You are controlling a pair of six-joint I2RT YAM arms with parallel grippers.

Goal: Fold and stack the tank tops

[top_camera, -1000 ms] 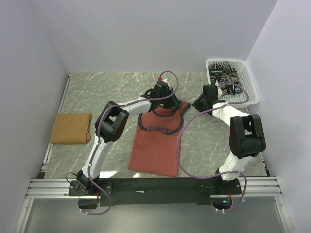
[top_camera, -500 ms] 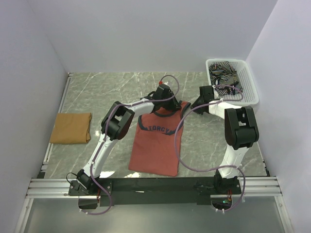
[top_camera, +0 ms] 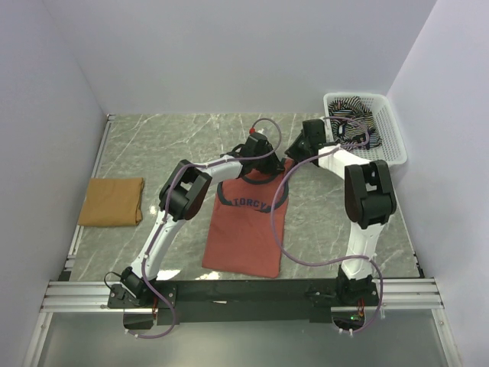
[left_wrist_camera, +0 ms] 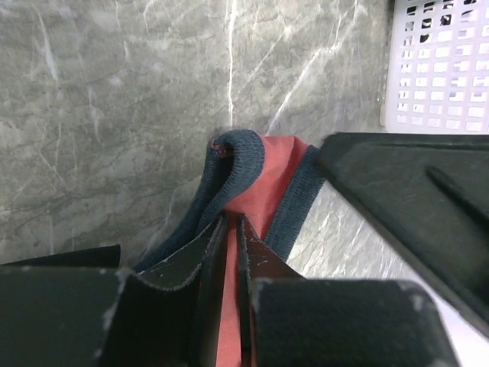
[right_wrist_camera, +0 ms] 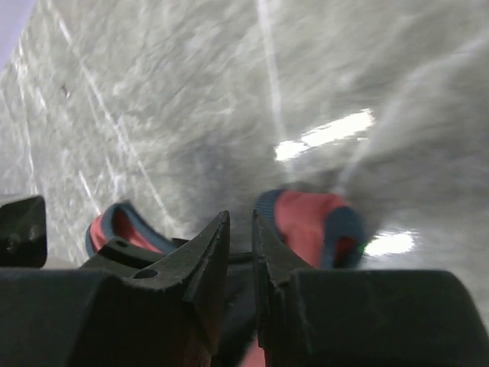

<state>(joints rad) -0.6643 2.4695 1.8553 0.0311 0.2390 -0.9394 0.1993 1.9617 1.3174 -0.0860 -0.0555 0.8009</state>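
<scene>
Nips the navy-trimmed shoulder strap of the brick-red tank top (left_wrist_camera: 271, 164) with the left gripper (left_wrist_camera: 231, 222), jaws drawn narrow on the cloth, the strap end curling up just past the fingertips. Meets the right gripper (right_wrist_camera: 241, 218) close on the right, at the same strap; shows only a slim gap between those jaws, red cloth to either side of the tips, so cannot tell whether anything is pinched. Crowds the left gripper's right side with the right arm's black body (left_wrist_camera: 405, 191). Trails the rest of the red top back from both grippers toward the arm bases, flat on the grey marbled table (top_camera: 183, 134), lettering up, a purple cable (top_camera: 276, 225) looping over its right edge. Has the white mesh basket (top_camera: 393, 130) near the right gripper's right, the striped tank top (top_camera: 348, 107) heaped inside. Has the mustard tank top (top_camera: 112, 200) folded well off to the left gripper's left.
</scene>
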